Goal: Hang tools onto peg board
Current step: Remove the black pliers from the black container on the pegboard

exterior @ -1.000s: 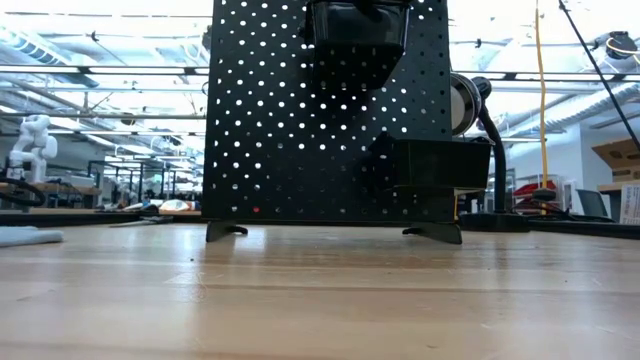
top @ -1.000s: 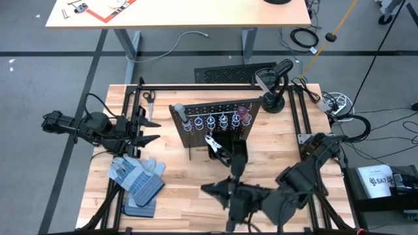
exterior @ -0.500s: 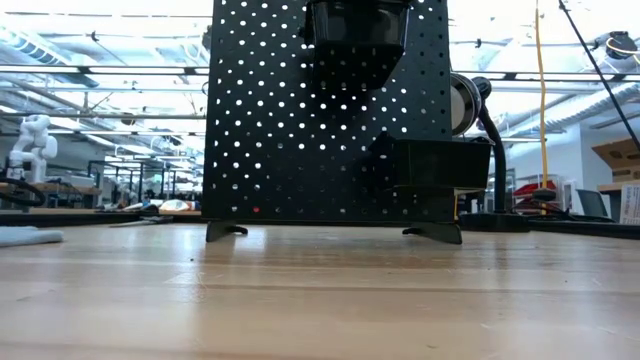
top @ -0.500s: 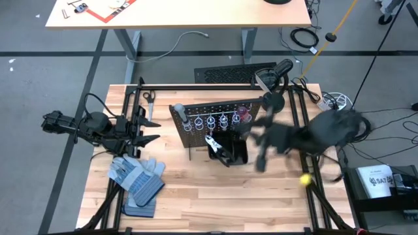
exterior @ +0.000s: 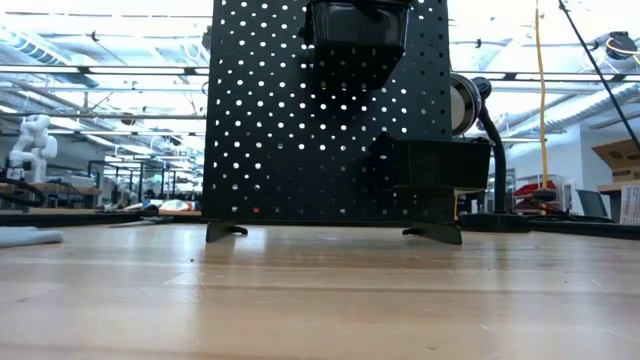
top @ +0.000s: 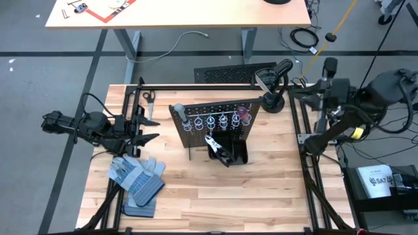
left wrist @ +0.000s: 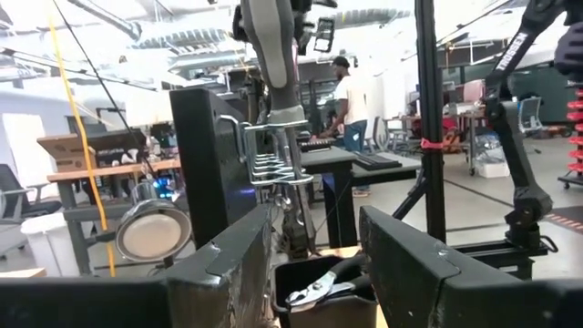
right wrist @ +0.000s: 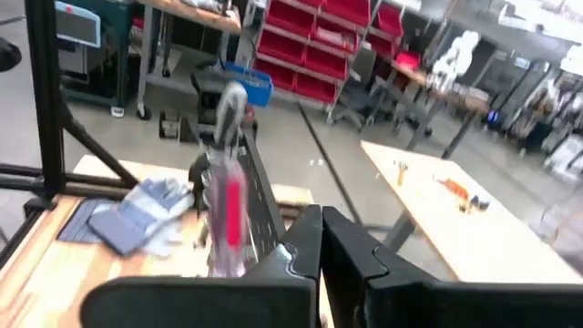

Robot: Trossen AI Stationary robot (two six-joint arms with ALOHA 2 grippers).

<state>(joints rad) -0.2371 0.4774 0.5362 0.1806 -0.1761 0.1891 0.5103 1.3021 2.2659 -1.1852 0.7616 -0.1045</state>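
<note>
Right gripper [right wrist: 319,239], jaws together, sits right of the board [top: 215,117]; left gripper [top: 140,130], jaws apart, risks snagging the gloves [top: 137,179].

Landmark: peg board [top: 212,121], upright mid-table. Near side of it: bare wood all the way to the table's near edge [top: 215,225], nothing in the way. Bin [top: 230,149] with pliers [top: 217,147] juts from its front. Left of board: work gloves [top: 137,177] and left gripper [top: 140,130]. Behind-right: lamp base [top: 273,101]. Right gripper [top: 324,88] sits off the table edge, right of board.
</note>
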